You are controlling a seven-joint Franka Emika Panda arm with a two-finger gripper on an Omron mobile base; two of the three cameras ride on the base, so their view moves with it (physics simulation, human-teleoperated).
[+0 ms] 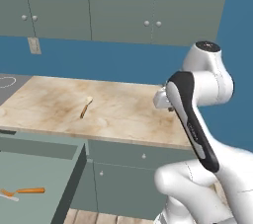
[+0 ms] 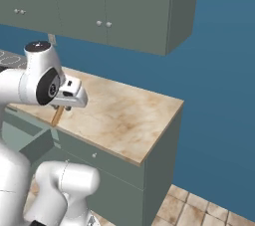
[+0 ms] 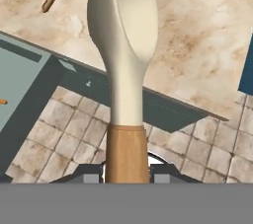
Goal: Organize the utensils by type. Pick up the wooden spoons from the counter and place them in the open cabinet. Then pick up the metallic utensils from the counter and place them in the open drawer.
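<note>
The held wooden spoon [image 3: 123, 70] runs off the hand view's top edge, its handle end hidden between the fingers. The open drawer [image 1: 39, 168] is cut by the left base view's left and bottom edges. In the right base view, the arm covers most of the spoon [image 2: 57, 116] on the counter.

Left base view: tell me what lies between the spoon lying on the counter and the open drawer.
Only bare counter up to its front edge lies between the wooden spoon and the drawer, as the left base view shows.
</note>
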